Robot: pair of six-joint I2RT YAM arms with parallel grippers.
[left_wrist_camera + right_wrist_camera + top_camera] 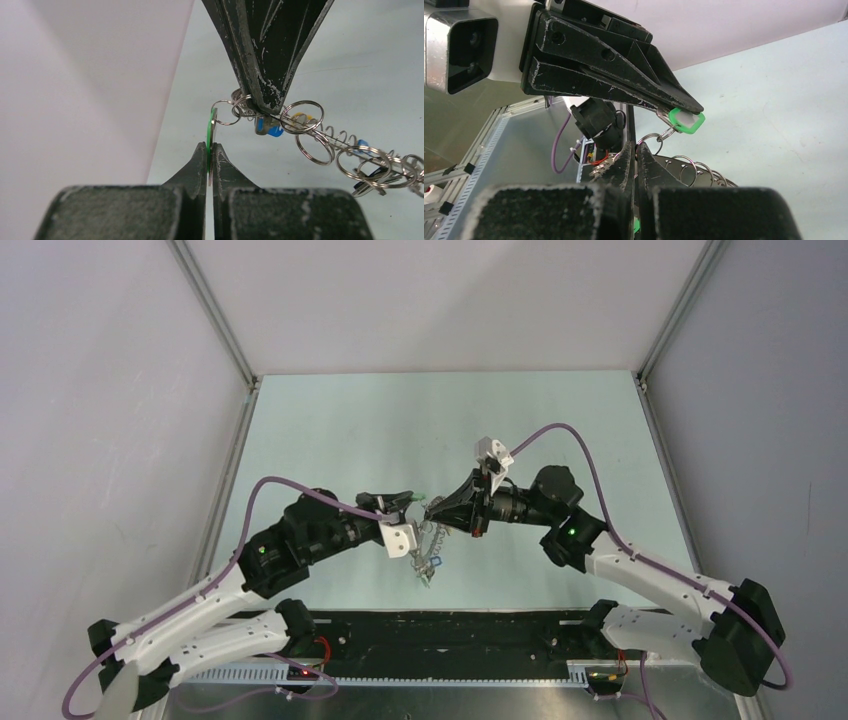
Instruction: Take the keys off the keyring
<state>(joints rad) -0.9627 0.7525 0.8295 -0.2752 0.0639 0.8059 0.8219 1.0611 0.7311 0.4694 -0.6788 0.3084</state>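
I log: left jaws left of centre, right jaws right, tips close together above surface [330,430]; keys [430,558] hang below between them, toward near edge.

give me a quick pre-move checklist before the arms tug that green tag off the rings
1. left gripper shut on green tag: ok
2. right gripper shut on small rings beside the tag: ok
3. tag free of its ring: not ok, linked
4. tips of the two grippers apart: not ok, close together
5. hanging bunch clear of the table: cannot tell
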